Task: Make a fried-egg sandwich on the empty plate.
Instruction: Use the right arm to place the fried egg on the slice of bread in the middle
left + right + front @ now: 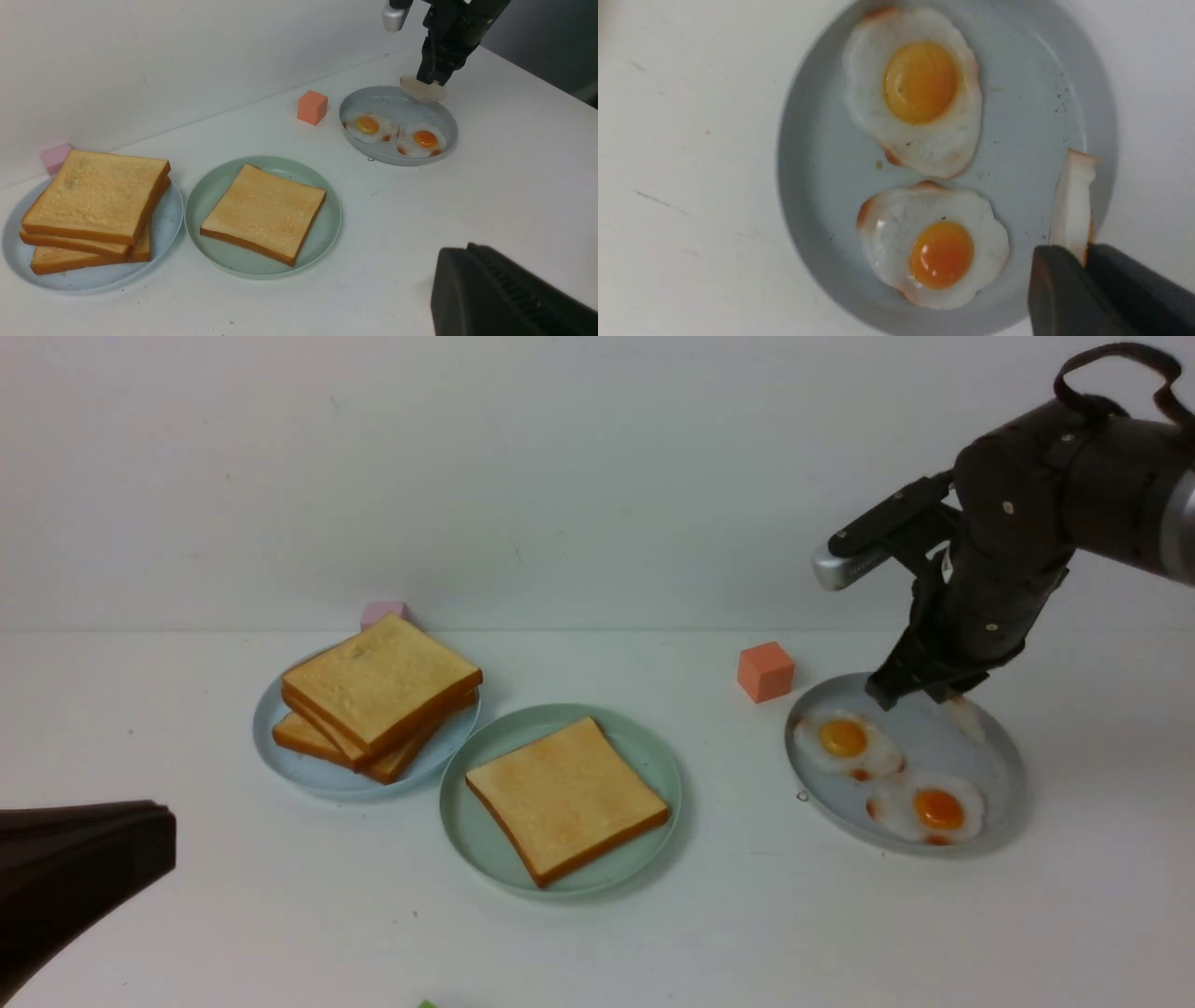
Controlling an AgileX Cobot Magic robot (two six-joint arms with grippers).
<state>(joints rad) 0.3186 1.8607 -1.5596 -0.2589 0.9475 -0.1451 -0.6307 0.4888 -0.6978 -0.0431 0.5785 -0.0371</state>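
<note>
gripping a white toy fried egg point(1073, 200) by its edge over the round grey plate point(805, 777), right claw point(1083, 254) clamped on it, left claw point(159, 840) closed, golden toast point(567, 798) on mint-green plate point(646, 756)

Golden-brown toast slice point(567, 798) and toast stack point(378, 686) with darker orange crusts, white fried eggs point(845, 742) with orange yolks, mint-green plate point(485, 849), pale blue plate point(317, 777), grey plate point(990, 756), orange cube point(766, 671), pink block point(385, 612)

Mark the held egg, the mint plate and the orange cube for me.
held egg point(1071, 205), right wrist view, its white edge.
mint plate point(656, 763), front view, bare part by its right rim.
orange cube point(766, 670), front view, its middle.
</note>
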